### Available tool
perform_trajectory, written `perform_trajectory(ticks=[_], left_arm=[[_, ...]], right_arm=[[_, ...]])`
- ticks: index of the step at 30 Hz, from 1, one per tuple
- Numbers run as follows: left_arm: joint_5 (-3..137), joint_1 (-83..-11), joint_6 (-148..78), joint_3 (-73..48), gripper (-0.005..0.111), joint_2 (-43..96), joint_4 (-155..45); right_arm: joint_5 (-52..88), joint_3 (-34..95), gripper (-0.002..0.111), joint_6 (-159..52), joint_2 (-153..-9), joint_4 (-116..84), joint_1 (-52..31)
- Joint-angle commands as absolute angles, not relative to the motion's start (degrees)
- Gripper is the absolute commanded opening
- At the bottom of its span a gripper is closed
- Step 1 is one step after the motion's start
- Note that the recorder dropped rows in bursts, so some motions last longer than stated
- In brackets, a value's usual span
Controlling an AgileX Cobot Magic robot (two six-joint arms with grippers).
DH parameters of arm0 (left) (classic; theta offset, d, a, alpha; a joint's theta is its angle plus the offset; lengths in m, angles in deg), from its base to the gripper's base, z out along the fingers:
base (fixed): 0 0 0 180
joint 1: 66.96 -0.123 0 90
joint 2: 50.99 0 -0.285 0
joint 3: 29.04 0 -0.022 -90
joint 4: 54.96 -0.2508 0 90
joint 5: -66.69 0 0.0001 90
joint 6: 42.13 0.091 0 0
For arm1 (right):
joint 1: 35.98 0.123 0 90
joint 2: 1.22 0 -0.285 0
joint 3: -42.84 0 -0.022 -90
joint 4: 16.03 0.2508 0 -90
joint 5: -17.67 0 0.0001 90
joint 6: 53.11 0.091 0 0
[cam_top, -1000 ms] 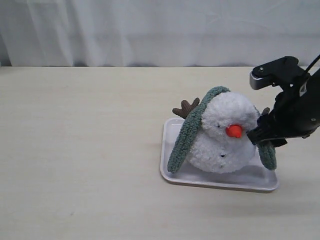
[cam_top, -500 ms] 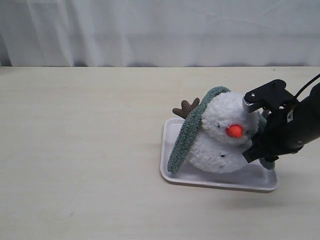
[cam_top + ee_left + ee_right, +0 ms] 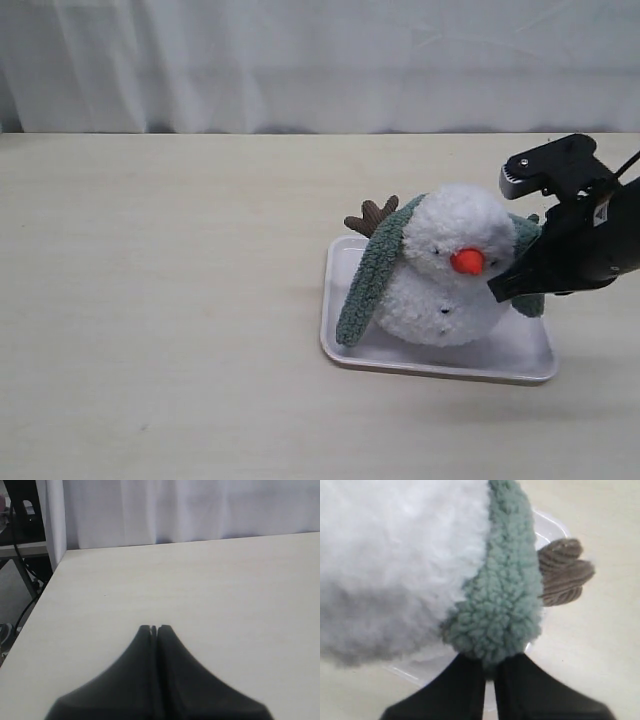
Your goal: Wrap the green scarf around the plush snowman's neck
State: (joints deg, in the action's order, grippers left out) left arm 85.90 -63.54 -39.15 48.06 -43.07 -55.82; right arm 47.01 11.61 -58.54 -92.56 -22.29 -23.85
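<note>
Mid-wrap, by the look of it: one end in hand, the crossing not yet made. Gripping the green scarf [image 3: 364, 285] by its tip with the right gripper [image 3: 490, 666], jaws pinched almost together on the fuzzy knit, at about 4 o'clock of the plush snowman [image 3: 450, 300]. Hovering well apart with the left gripper [image 3: 154, 628], jaws shut on nothing, over bare surface [image 3: 225, 580].

Placing the toy: upright on a white tray [image 3: 338, 345], at roughly 4 o'clock from the middle of the surface in the exterior view, orange nose [image 3: 467, 262] turned to 6 o'clock. Tracing the scarf: up from the tray floor at 8 o'clock of the snowman, past a brown twig arm [image 3: 372, 215] at 10 o'clock, out of sight behind the head, out again at 2 o'clock, down to the pinched tip. Draped, then, over the back and shoulders only; nothing yet across the front of the neck [image 3: 425, 282].

Next, most likely: letting go of the held end, leaving it to hang down the snowman's side near the tray. Calls for a gentle release, so as not to drag the far end off its shoulder or tip the light plush over. After that, probably bringing in the left gripper for the hanging end.
</note>
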Motion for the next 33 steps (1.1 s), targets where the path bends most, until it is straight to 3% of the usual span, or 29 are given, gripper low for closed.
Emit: perform_trajectory(ticks=[1,10,28,29,31,33], left_arm=[[85.22,-63.11,-39.3,48.18,0.0,-43.2,-55.81],[85.22,-63.11,-39.3,48.18,0.0,-43.2,-55.81],[85.22,-63.11,-39.3,48.18,0.0,-43.2,-55.81],[85.22,-63.11,-39.3,48.18,0.0,-43.2,-55.81],[85.22,-63.11,-39.3,48.18,0.0,-43.2,-55.81],[85.22,-63.11,-39.3,48.18,0.0,-43.2,-55.81]], right_arm=[[51.7,11.61,0.004,-62.84,-89.75,-14.39,-23.86],[63.6,11.61,0.004,-64.01,-91.02,-11.5,-23.86],[54.35,11.59,0.005,-62.91,-98.78,-8.09,-23.86],[54.35,11.58,0.008,-62.91,-98.78,-8.09,-23.86],[56.22,11.58,0.029,-62.91,-98.78,-7.96,-23.86],[57.91,12.15,0.041,-62.91,-98.68,-7.96,-23.86]])
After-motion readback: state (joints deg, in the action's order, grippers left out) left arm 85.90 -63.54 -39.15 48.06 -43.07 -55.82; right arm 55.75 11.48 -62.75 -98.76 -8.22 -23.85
